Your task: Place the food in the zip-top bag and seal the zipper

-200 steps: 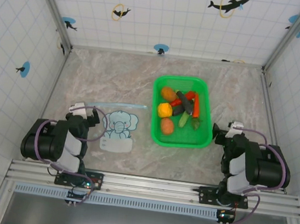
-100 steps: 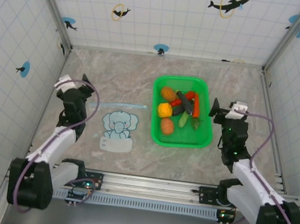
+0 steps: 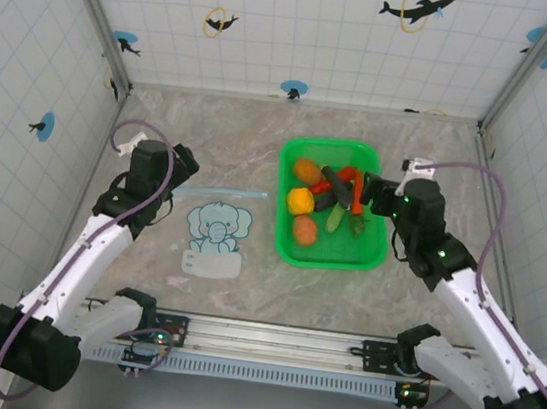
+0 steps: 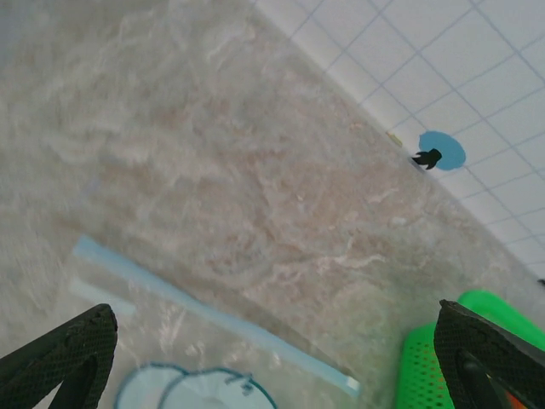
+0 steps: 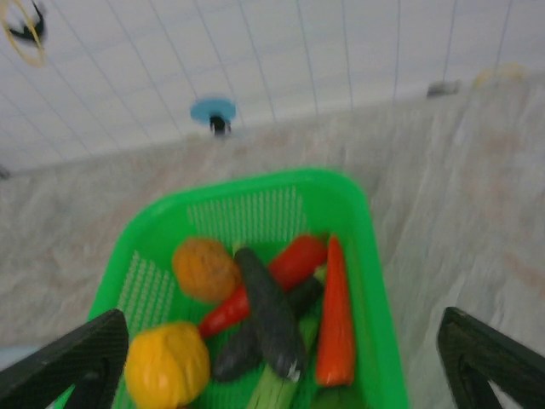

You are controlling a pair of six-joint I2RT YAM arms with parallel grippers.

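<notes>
The food [image 3: 324, 201] all lies inside the green basket [image 3: 340, 144]: the orange and yellow rounded pieces are toward its left side, and the red, green and dark long ones toward its right. No piece is in the zip-top bag [image 3: 216, 239]. The bag lies flat on the table [image 3: 212, 136] just left of the basket, apart from it. The zipper [image 3: 220, 192] runs along the bag's far edge, its right end close to the basket's left wall. Whether the zipper is pressed shut or parted cannot be told.

The task therefore looks to be at its very start. Every piece has yet to go from basket to bag, and the sealing comes after that. The right gripper [image 3: 369, 192] hovers over the basket's right rim, its fingers spread wide and empty, facing the food. The left gripper [image 3: 180, 164] hangs well left of the basket, above the zipper's far end. Its fingers are likewise spread and hold nothing.
</notes>
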